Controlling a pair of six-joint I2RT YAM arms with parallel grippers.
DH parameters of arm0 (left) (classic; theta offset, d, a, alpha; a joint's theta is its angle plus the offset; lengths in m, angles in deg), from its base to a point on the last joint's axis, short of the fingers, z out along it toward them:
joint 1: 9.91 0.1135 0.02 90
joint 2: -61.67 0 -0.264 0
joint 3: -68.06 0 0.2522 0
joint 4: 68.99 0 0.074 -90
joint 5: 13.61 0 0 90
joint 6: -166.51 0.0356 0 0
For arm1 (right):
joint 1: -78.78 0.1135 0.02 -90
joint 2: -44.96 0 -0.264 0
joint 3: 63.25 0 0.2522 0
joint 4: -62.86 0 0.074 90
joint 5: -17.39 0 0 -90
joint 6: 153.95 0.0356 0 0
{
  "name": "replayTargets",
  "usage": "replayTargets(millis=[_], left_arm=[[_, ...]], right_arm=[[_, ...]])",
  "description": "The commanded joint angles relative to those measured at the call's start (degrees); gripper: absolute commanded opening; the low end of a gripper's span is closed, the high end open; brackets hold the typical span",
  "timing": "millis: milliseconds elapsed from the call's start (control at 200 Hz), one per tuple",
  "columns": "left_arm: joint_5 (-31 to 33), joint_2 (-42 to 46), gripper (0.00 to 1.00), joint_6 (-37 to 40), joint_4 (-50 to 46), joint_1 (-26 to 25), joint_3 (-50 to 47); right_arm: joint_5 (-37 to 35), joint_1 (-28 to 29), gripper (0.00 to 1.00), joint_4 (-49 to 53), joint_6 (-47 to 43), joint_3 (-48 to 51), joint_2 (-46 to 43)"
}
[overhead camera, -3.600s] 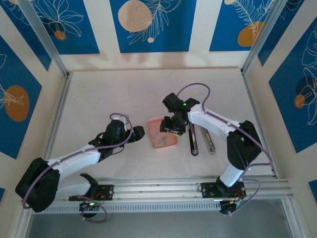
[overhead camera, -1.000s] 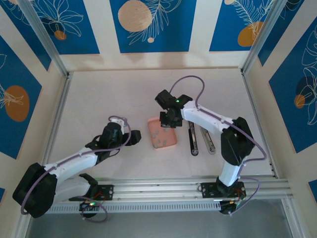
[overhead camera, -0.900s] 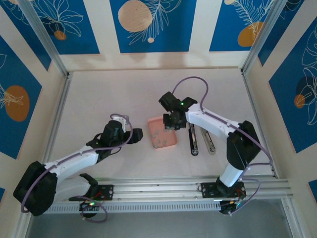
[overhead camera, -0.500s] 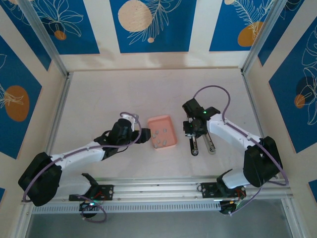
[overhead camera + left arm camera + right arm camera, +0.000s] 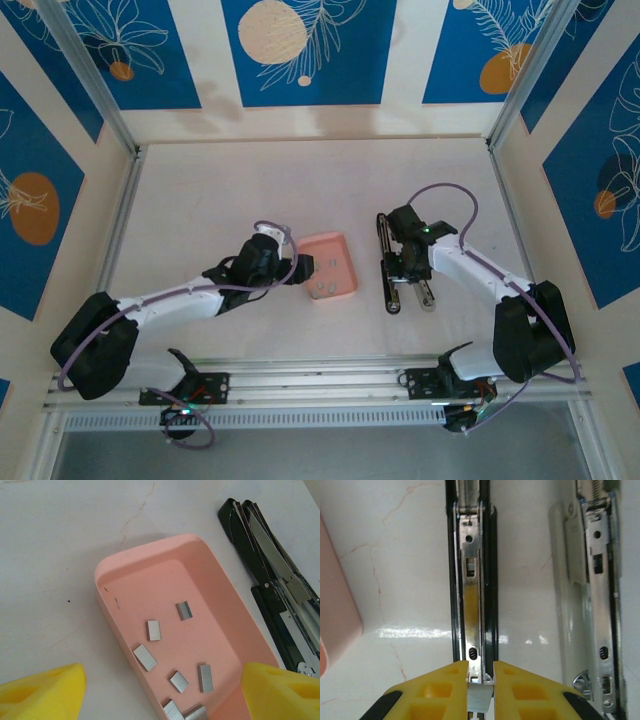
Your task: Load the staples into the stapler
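— Where do the staples (image 5: 154,630) lie?
— Loose in the pink tray (image 5: 145,582) on the table (image 5: 220,200), just beside the stapler (image 5: 472,580), which is folded open flat. The left gripper (image 5: 300,268) hovers at the tray's near end, jaws spread wide.
— And the right gripper (image 5: 481,686)?
— Over the stapler's black channel, jaws nearly pressed together, pinching a small pale strip (image 5: 480,699).

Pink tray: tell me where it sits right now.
In the top view, the pink tray sits mid-table, just right of the left gripper and left of the black stapler, which lies opened out flat.
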Motion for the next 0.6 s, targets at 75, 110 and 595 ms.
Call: replayTargets(millis=[75, 110, 595], left_arm=[[1.06, -0.15, 0.81, 0.77, -0.81, -0.94, 1.17], [1.08, -0.24, 0.81, 0.84, -0.80, -0.87, 1.16], [1.18, -0.98, 0.81, 0.37, -0.41, -1.87, 1.07]], right_arm=[[3.71, 0.98, 0.19, 0.83, -0.77, 0.50, -0.92], [3.93, 1.26, 0.19, 0.91, -0.62, 0.50, -0.76], [-2.27, 2.20, 0.18, 5.43, 4.23, -1.32, 2.63]])
